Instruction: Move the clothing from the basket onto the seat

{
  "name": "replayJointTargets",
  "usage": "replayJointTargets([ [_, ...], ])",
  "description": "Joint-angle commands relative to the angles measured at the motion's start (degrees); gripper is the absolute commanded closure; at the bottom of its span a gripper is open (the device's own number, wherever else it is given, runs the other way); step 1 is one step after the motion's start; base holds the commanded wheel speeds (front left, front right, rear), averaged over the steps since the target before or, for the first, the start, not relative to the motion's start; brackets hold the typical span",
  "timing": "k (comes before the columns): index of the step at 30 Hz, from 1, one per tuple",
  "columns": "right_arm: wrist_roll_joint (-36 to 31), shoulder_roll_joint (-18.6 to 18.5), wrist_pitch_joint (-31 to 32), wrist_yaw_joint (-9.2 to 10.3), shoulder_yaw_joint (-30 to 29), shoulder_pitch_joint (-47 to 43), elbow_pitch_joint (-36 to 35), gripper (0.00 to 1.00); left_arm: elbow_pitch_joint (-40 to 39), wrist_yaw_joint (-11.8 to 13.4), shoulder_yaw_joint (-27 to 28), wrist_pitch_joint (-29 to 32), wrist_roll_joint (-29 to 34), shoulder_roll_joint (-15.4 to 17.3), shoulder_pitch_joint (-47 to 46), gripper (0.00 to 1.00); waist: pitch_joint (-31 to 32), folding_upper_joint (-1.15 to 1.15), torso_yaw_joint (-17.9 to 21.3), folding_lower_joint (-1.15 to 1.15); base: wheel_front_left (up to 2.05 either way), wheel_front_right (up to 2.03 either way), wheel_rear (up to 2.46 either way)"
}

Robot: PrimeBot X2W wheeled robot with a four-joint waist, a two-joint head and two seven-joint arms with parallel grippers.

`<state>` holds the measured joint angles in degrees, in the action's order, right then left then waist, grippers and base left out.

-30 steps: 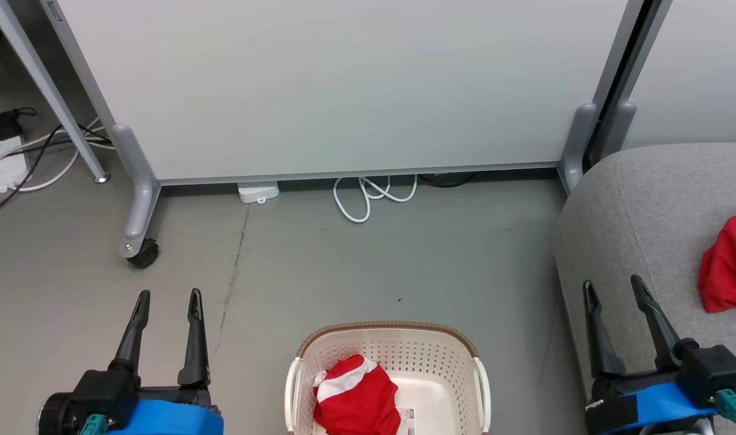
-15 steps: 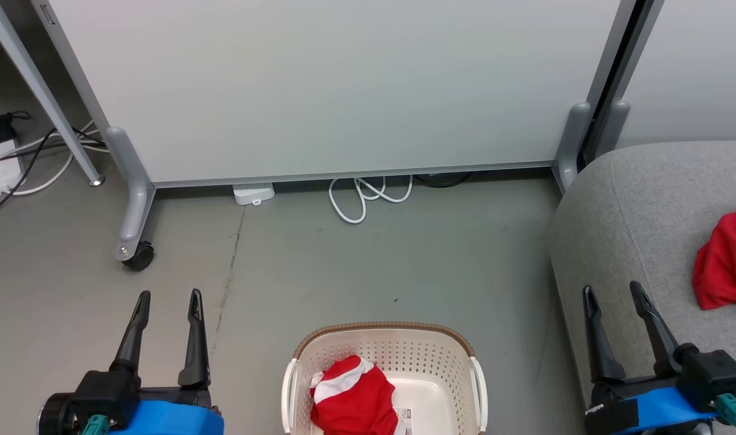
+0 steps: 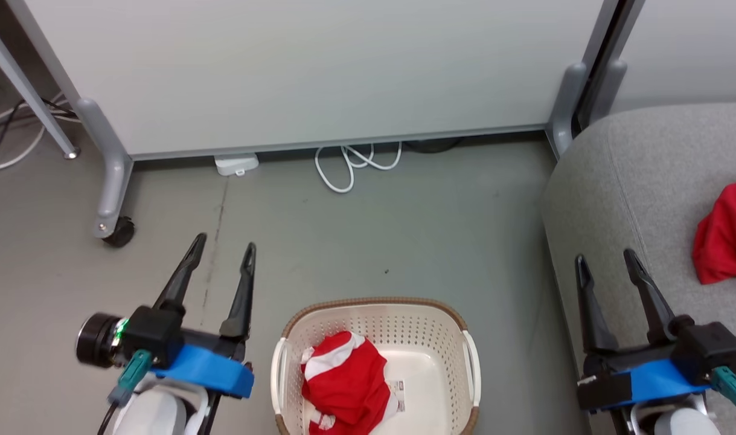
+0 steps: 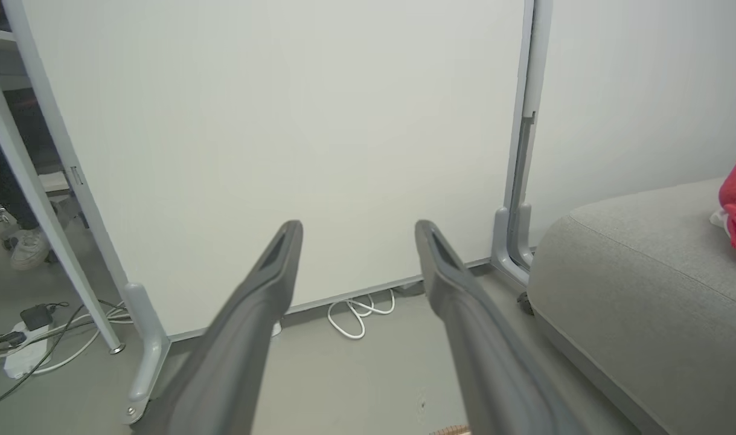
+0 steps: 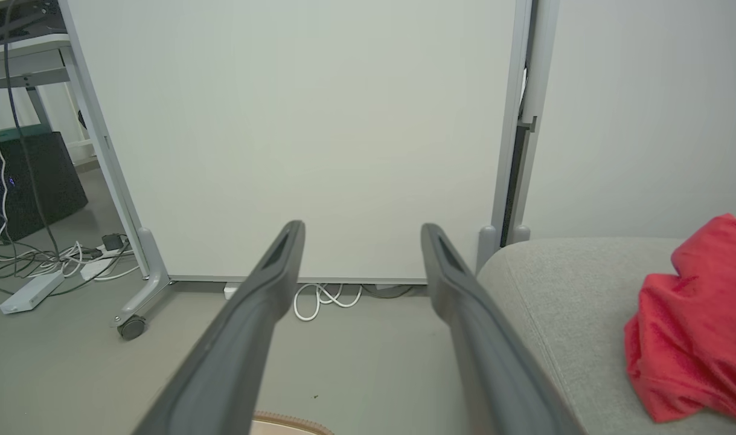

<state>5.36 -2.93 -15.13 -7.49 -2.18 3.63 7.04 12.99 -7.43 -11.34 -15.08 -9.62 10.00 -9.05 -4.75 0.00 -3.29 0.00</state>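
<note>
One red-and-white garment (image 3: 346, 386) lies bottom centre in the laundry basket (image 3: 374, 302); left gripper (image 3: 226, 241) and right gripper (image 3: 604, 255) gape empty; snagging the basket itself could tip it

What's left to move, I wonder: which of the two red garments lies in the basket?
The white-banded garment, bunched in the basket; the plain red garment lies on the grey sofa.

left end effector (image 3: 224, 243): two long dark tapered fingers (image 3: 241, 296), black block (image 3: 153, 332), blue wrap (image 3: 204, 370), teal plug (image 3: 129, 371), black round cap (image 3: 93, 349) with green light (image 3: 121, 329), pale forearm (image 3: 153, 414) | right end effector (image 3: 604, 257): same fingers, blue wrap, teal plug, pale forearm
</note>
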Motion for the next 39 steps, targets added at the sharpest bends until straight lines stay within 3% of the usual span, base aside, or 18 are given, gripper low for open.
replayJointTargets([
  [1,-0.5,0.1,0.0,-0.02,0.4,1.5,-0.4,0.00,1.3,-0.1,-1.7,-0.1,-0.5,1.1,-2.3,0.00,-2.0,0.00,1.1,0.00,0.00,0.00,0.00],
  [18,-3.9,0.1,0.0,-0.02,3.1,15.9,-3.9,0.00,17.3,-0.1,-31.1,-0.1,-6.5,10.5,-24.7,0.00,-19.6,0.00,9.3,0.00,0.00,0.00,0.00],
  [27,-3.0,0.1,0.0,-0.01,4.4,20.2,-5.8,0.00,27.4,-0.1,-44.3,-0.1,-8.3,11.9,-33.2,0.00,-27.4,0.00,11.7,0.00,0.00,0.00,0.00],
  [39,-2.6,0.1,0.0,-0.01,5.9,25.0,-9.0,0.00,44.2,-0.1,-60.6,0.8,-8.4,10.2,-43.9,0.00,-38.6,0.00,15.1,0.00,0.00,0.00,0.00],
])
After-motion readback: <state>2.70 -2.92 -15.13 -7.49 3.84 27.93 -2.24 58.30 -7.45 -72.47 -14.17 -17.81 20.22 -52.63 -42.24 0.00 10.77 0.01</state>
